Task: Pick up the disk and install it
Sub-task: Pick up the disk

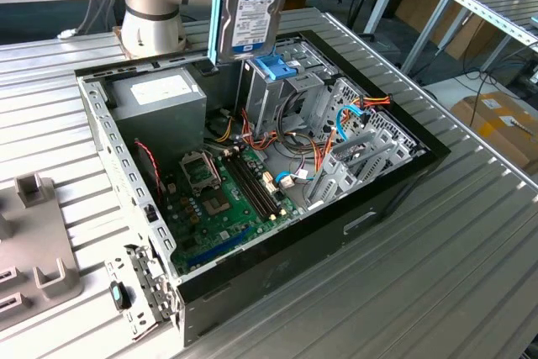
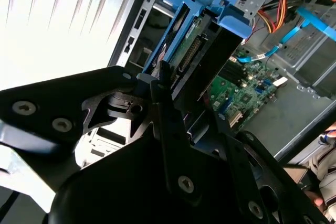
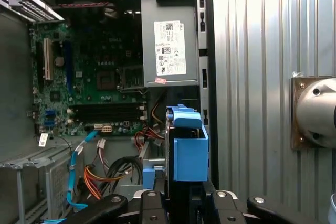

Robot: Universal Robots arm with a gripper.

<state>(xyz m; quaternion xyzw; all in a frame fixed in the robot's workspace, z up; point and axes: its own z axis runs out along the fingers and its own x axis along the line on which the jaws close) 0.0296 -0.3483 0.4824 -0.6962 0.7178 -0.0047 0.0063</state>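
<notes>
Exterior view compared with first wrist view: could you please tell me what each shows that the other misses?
Exterior view: the flat silver-metal disk held upright, white label facing out; grey plastic fixtures at the exterior view's left. First wrist view: the disk edge-on, black gripper clamped on it. Both: grey power-supply box, green motherboard.

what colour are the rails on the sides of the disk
Light blue, seen best on the disk in the exterior view.
</notes>
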